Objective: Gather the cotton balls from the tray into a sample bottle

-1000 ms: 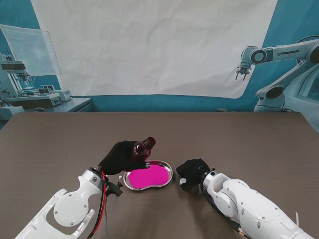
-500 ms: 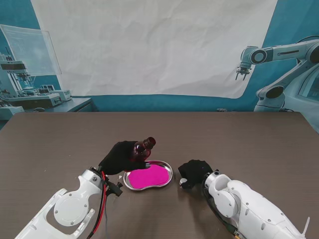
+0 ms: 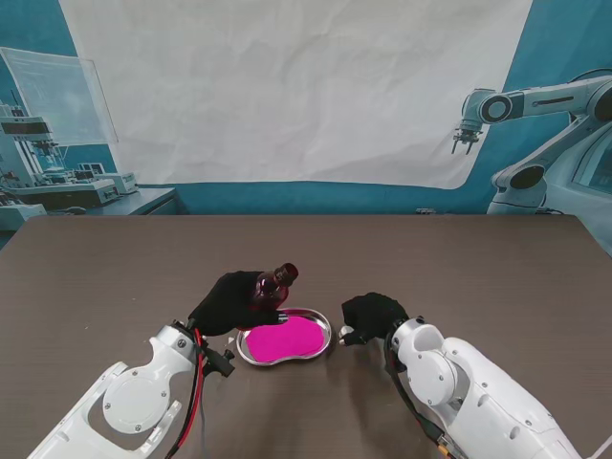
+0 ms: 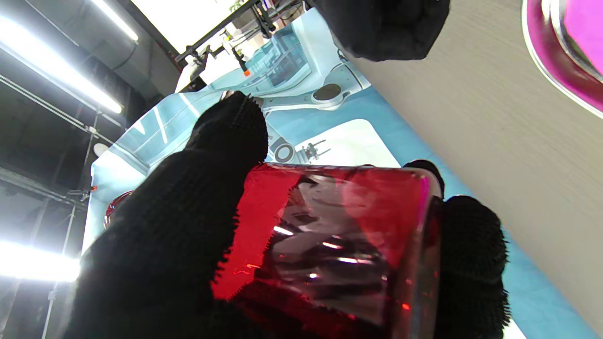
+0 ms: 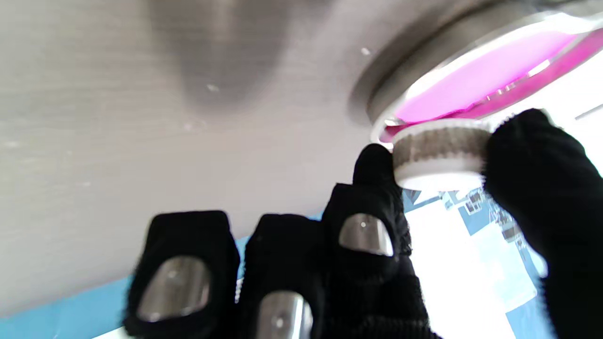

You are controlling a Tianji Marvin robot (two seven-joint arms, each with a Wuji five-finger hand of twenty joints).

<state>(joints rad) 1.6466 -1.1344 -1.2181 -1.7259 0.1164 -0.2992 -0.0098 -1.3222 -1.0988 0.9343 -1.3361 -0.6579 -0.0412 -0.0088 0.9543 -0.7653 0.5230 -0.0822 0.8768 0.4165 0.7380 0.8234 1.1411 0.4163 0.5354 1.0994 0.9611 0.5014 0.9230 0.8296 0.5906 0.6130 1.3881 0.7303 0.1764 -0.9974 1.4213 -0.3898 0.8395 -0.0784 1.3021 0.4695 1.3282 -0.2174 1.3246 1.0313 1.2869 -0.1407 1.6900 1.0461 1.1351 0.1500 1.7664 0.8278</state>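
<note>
The bottle [image 3: 276,283] sits tilted in the left hand [image 3: 232,302], gripped just beside the pink tray [image 3: 285,338] on the tabletop [image 3: 459,268]. The right hand [image 3: 373,316] pinches a white cap [image 5: 440,153] near the tray's rim.

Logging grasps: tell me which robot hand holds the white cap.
The right robot hand pinches the white cap beside the tray; the left robot hand grips the red bottle.

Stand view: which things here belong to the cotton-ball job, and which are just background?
In the job:
- sample bottle, held tilted by left hand
- tray, pink inside
- white cap, pinched by right hand

Just around:
- table
- white backdrop sheet
</note>
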